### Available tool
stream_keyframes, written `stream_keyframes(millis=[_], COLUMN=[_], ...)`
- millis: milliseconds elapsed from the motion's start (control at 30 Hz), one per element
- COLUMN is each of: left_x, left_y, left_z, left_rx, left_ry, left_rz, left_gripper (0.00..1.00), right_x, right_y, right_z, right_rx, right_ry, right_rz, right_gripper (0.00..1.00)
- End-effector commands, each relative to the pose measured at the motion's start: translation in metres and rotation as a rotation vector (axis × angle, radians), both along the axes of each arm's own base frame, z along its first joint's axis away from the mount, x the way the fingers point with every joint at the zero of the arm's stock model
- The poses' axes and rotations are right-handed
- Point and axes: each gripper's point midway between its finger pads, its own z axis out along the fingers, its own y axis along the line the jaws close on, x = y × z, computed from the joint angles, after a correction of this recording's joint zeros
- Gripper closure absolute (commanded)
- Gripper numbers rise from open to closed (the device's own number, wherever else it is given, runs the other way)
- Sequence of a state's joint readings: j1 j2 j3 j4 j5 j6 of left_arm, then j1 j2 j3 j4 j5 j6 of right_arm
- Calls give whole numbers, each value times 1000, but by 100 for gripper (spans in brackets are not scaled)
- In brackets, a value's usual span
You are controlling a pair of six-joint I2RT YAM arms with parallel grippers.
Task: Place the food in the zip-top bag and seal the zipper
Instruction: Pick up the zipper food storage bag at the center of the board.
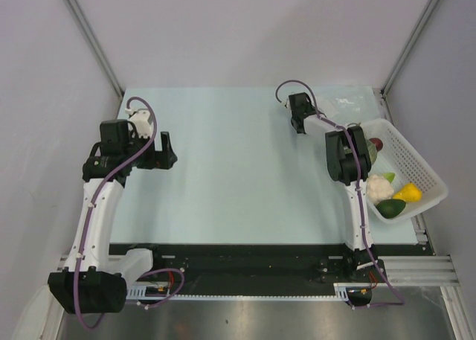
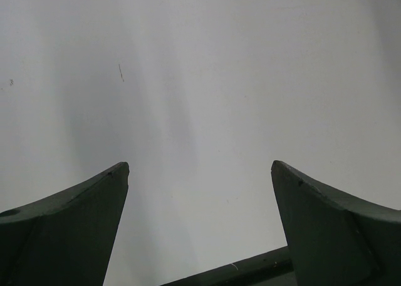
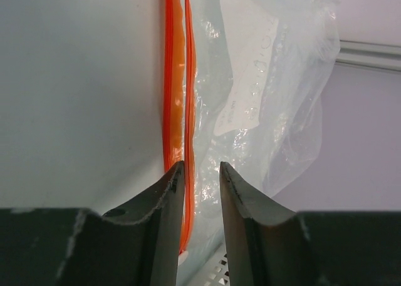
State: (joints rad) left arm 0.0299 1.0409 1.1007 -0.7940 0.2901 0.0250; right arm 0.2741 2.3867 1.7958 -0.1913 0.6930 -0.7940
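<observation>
The clear zip-top bag (image 3: 263,79) lies flat at the table's back right, faint in the top view (image 1: 349,104). Its orange-red zipper (image 3: 174,79) runs straight away from my right gripper (image 3: 202,167), whose jaws stand a narrow gap apart astride the bag's mouth edge, one orange strip between them. In the top view the right gripper (image 1: 300,123) is left of the bag. The food sits in the white basket (image 1: 424,169): dark red (image 1: 377,143), cream (image 1: 380,185), lime green (image 1: 388,177), yellow (image 1: 407,193), dark green (image 1: 390,207). My left gripper (image 1: 167,150) is open and empty (image 2: 199,173).
The white perforated basket stands at the right table edge, beside the right arm, and its rim shows under the right fingers (image 3: 216,273). Grey walls enclose the table on the left, back and right. The table is pale blue-green (image 1: 238,169).
</observation>
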Motion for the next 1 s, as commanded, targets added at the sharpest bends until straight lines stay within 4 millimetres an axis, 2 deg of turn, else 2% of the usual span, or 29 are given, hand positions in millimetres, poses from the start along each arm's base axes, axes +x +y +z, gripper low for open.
stream_keyframes(millis=[0, 233, 333, 367, 400, 467, 500, 567, 600, 633, 667, 700, 733, 767, 800, 833, 867, 900, 933, 967], left_x=[12, 15, 17, 17, 17, 18, 18, 18, 16, 16, 15, 14, 13, 14, 12, 13, 14, 14, 14, 13], left_y=[1, 0, 1, 1, 1, 1, 1, -1, -2, -2, -3, -5, -6, -6, -2, -1, 0, 1, 3, 2], left_z=[26, 33, 37, 39, 40, 39, 40, 40, 43, 45, 47, 52, 54, 59, 64, 67, 74, 79, 92, 93], left_rx=[-2, -6, -5, -3, -2, -2, -4, -9, -14, -13, -33, -42, -54, -61, -59, -71, -69, -66, -71, -73], left_ry=[-77, -103, -118, -125, -129, -131, -132, -134, -148, -155, -155, -167, -172, -186, -207, -217, -252, -277, -336, -351], left_rz=[18, 14, 16, 19, 18, 20, 17, 8, 3, 4, 17, 12, 19, 29, 55, 76, 80, 85, 103, 100], left_gripper=[0, 0, 0, 0, 0, 0, 0, 0, 0, 0, 0, 0, 0, 0, 0, 0, 0, 0, 0, 0], right_x=[13, 22, 23, 27, 28, 28, 29, 26, 26, 25, 16, 16, 12, 3, 0, -7, -17, -20, -25, -36], right_y=[-8, -12, -16, -16, -16, -17, -16, -13, -7, 1, 4, 18, 24, 28, 44, 50, 56, 69, 75, 79], right_z=[6, 7, 2, 6, 5, 6, 11, 19, 26, 49, 54, 59, 93, 99, 105, 134, 136, 150, 160, 174], right_rx=[-30, -43, -68, -66, -67, -68, -74, -72, -43, -3, 26, 135, 195, 235, 322, 386, 415, 475, 514, 540], right_ry=[-61, -116, -100, -125, -130, -133, -144, -152, -162, -199, -166, -175, -223, -186, -171, -216, -176, -169, -177, -162], right_rz=[-17, -27, -25, -24, -25, -25, -23, -12, 6, 18, 28, 56, 65, 72, 125, 135, 152, 204, 207, 224], right_gripper=[67, 67, 73, 75, 83, 92, 100, 100, 100, 100, 100, 100, 100, 100, 100, 100, 100, 100, 100, 100])
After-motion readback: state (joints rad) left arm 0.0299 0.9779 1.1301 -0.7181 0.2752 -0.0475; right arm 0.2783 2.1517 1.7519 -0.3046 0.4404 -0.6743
